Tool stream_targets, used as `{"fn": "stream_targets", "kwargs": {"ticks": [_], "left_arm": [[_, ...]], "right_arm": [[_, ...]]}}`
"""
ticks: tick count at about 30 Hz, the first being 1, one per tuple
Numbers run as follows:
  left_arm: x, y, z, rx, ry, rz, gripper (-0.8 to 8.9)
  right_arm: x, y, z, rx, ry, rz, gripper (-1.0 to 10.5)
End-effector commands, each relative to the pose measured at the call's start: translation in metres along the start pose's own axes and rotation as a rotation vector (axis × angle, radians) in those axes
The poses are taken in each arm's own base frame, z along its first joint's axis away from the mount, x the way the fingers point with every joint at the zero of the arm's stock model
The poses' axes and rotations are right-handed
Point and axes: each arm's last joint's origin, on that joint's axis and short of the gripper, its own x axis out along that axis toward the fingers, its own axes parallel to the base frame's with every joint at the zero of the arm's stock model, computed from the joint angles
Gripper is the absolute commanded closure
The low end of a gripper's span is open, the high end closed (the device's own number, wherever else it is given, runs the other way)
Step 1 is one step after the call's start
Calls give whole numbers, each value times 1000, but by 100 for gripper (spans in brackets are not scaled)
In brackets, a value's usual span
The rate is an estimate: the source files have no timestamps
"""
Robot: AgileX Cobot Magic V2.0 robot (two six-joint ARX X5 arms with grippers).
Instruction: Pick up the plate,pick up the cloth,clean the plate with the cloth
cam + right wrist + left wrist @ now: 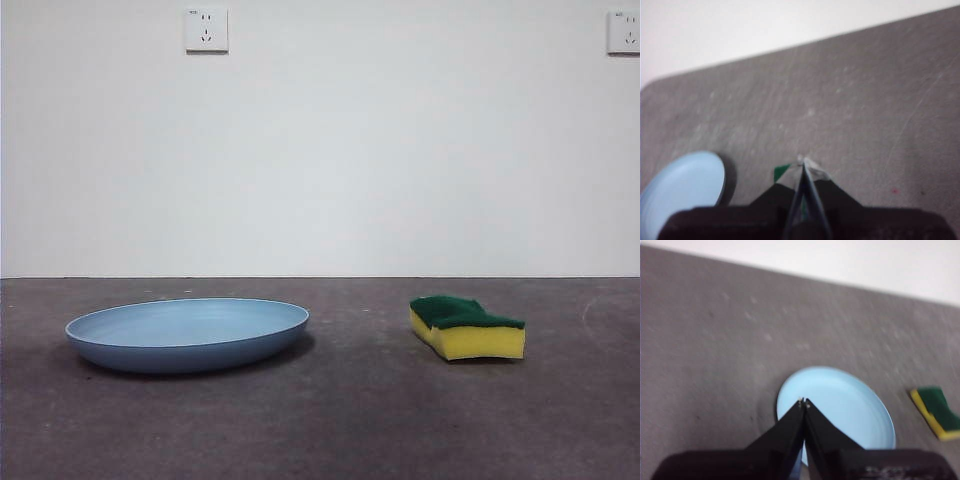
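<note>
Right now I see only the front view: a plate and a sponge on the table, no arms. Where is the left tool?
Observer: The left tool is raised, outside the front view, jaws shut, holding nothing.
Operator: And the right one?
Observer: The right tool hides most of the sponge in its own wrist view, jaws shut too; only a green corner shows beside it.
Operator: Is anything lying in the plate?
Observer: No. Seen from above, its blue surface is bare wherever the left tool does not hide it.

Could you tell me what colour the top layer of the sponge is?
Dark green, over a yellow body; the sponge shows best in the front view.
</note>
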Motion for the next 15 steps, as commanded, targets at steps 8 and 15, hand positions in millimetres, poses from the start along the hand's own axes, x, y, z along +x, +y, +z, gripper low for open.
{"fn": "stream_targets", "kwargs": {"ticks": [8,15], "left_arm": [[31,3,30,40,256,2,813],[46,5,30,23,284,-69,456]], "right_arm": [[35,0,23,-84,271,23,937],[41,-1,21,-80,290,19,442]]}}
